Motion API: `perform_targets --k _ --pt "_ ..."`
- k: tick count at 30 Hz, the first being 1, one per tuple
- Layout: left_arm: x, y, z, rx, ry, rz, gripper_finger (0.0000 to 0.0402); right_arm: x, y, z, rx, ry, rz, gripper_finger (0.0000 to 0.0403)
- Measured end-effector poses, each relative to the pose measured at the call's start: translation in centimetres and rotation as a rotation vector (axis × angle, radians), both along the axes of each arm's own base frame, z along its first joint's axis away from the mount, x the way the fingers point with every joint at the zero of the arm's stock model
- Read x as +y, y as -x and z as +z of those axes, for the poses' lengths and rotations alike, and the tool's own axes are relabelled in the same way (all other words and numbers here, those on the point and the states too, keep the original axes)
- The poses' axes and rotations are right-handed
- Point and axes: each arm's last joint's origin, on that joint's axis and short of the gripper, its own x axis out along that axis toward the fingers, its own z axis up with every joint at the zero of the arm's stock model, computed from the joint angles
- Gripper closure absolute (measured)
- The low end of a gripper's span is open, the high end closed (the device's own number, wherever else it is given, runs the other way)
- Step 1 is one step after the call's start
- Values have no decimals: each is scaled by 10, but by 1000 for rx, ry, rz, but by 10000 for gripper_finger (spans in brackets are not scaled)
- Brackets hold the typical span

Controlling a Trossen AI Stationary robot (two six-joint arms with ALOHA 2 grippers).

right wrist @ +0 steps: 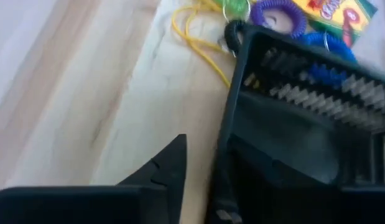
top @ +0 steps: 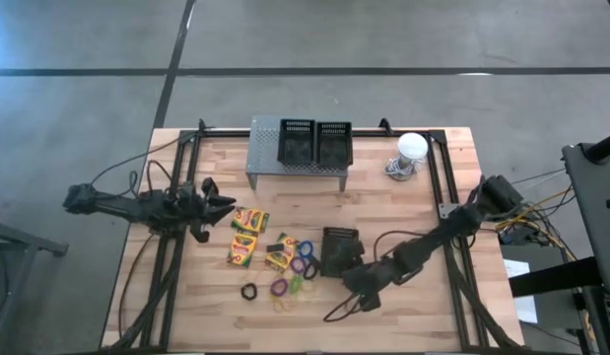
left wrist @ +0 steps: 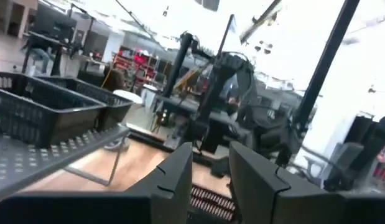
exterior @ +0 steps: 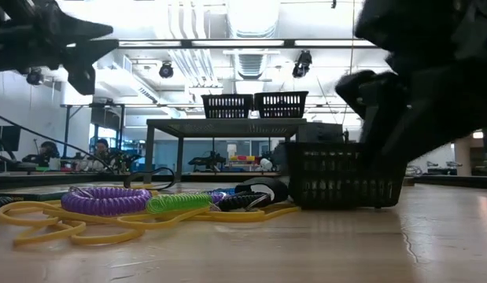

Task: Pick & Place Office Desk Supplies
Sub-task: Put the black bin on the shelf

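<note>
Because the pale butcher-block wooden table [top: 403, 207] is lying flat and smooth, everything on it is likely sliding easily under a push. Largest after it, the grey perforated metal stand [top: 268, 161] is standing at the far edge, carrying two black mesh baskets [top: 315, 144] side by side on its top. A third small black mesh basket [top: 341, 248] is sitting on the wood near the middle, just right of the loose supplies; it is looking light, rigid and open-weave, so its thin upper rim is probably the best place to pinch, though it may tip or skid. The right gripper [right wrist: 201, 180] is sitting low at this basket's near wall, one finger outside it and the wall between the fingers, which are standing narrowly apart; whether they are already squeezing the wall cannot be told. The left gripper [left wrist: 211, 180] is hovering above the table's left side, its fingers slightly parted and carrying nothing. Small yellow-and-green cardboard crayon boxes [top: 247, 237] are lying flat left of the basket; stiff, light and flat-sided, they are probably best taken across their narrow sides. Smallest, the coiled plastic band loops in purple [exterior: 106, 200], green [exterior: 178, 203], blue and black are clustering beside them, springy, soft and apt to snag together.
</note>
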Motion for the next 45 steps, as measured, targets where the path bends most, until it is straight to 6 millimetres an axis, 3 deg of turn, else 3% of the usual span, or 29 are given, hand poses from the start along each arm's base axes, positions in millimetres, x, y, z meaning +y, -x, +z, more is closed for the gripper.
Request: perform_targets --k 7,11,17,25,33,45 --pt "-9 -24 -2 175 -61 35 309 11 -27 18 22 87 -59 388" --pt "-24 -54 21 278 -116 -6 317 12 -47 29 -32 158 -115 389" --pt "-65 -114 46 526 -320 -58 317 7 -71 50 -112 155 -203 389" --pt "-122 -172 36 774 -563 -73 304 6 -78 28 -75 147 -247 390" --pt "-146 -200 3 852 -605 -108 302 8 -78 14 -52 107 -312 390" --pt "-140 -216 -9 836 -624 -52 302 8 -73 30 -123 112 -344 390"
